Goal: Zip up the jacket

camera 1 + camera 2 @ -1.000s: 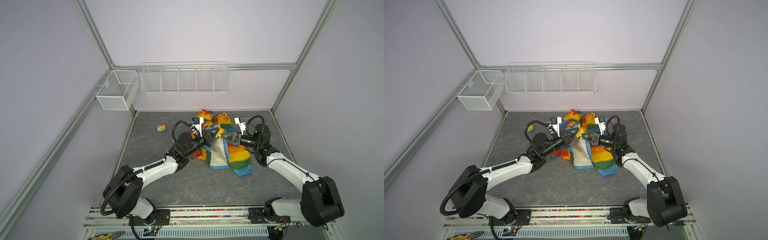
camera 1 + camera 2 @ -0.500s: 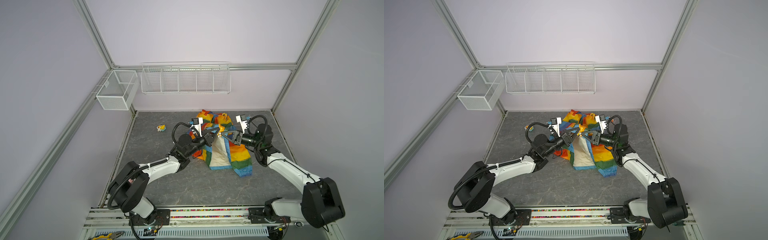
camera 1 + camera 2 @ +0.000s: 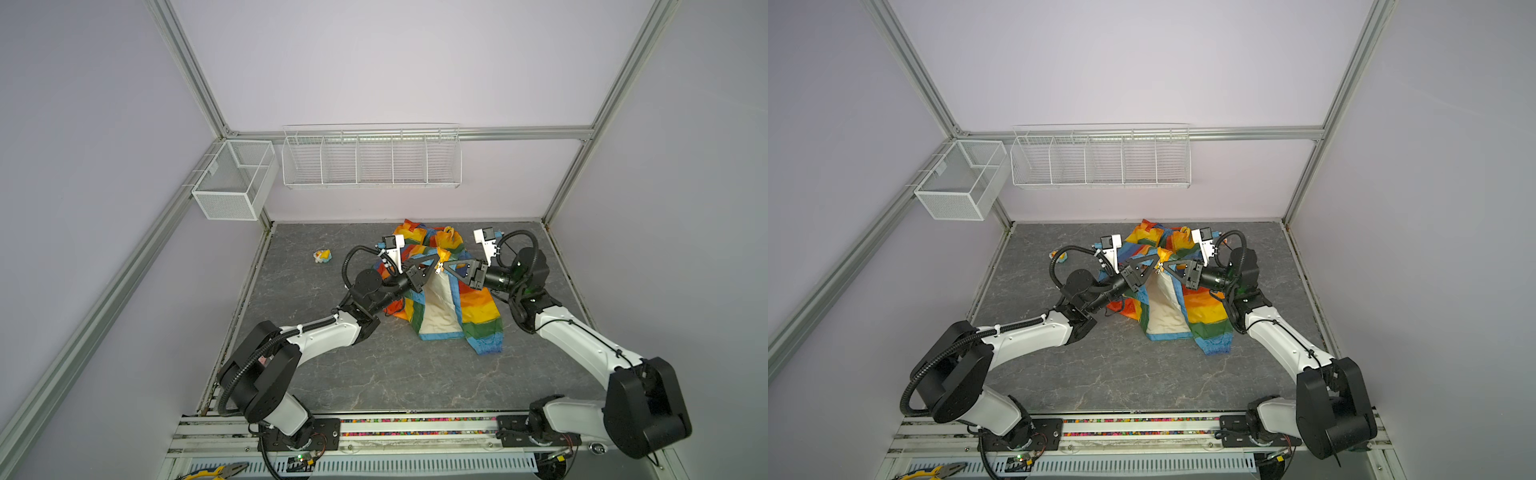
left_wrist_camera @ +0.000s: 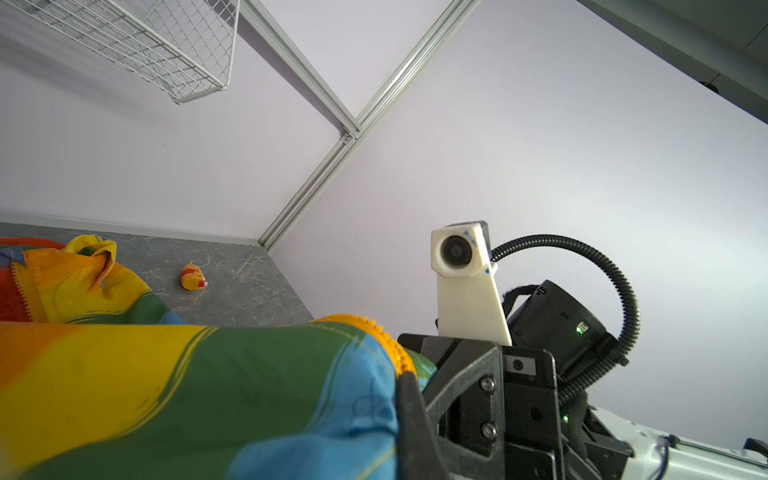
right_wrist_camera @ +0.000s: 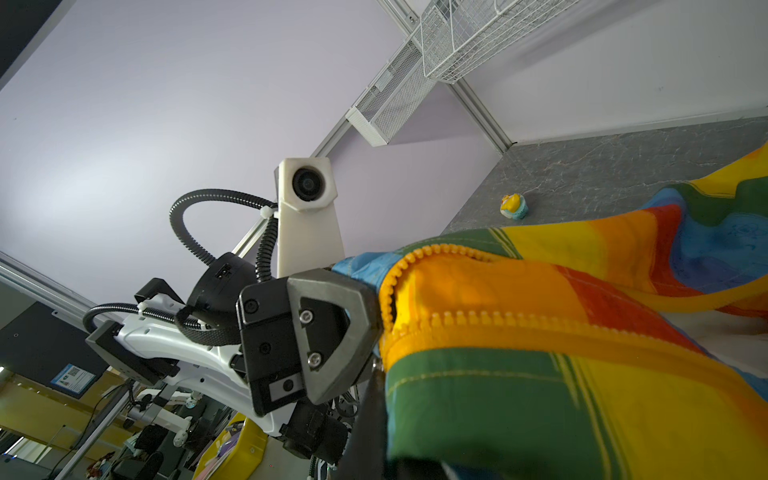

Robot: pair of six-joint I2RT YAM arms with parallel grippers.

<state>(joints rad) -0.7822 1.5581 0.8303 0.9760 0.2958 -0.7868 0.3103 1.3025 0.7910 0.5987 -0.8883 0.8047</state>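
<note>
1. The jacket [image 3: 478, 307] lay on the grey tabletop [image 3: 374, 374], toward the back and about midway between the two arms. Its upper part was bunched near the rear wall and its blue-edged hem lay toward the arm bases.
2. The left gripper [image 3: 436, 268] had its fingers pressed together on one front edge of the cloth. The right gripper [image 3: 444, 266] pinched the opposite edge the same way.
3. In both top views the two sets of fingertips sat almost touching over the jacket's middle, and the fabric was drawn up to a peak there.
4. Done, as I judged it: both front edges were grasped and brought together at one point.
5. Not done: below that point the front gaped in a wedge, with the pale lining [image 3: 440, 311] showing down to the hem.
6. The right wrist view showed the orange-yellow zipper teeth [image 5: 478, 320] as bare single rows, not meshed.
7. I could not find the slider or its pull in any view (it may have been hidden behind the fingers). So I could not tell whether the two zipper ends were seated.
8. I put the task at an early stage. Seating the ends and running the slider along the whole front remained.
9. A small yellow toy figure [image 3: 322, 255] sat well apart, on the left gripper's side, and played no part.
</note>
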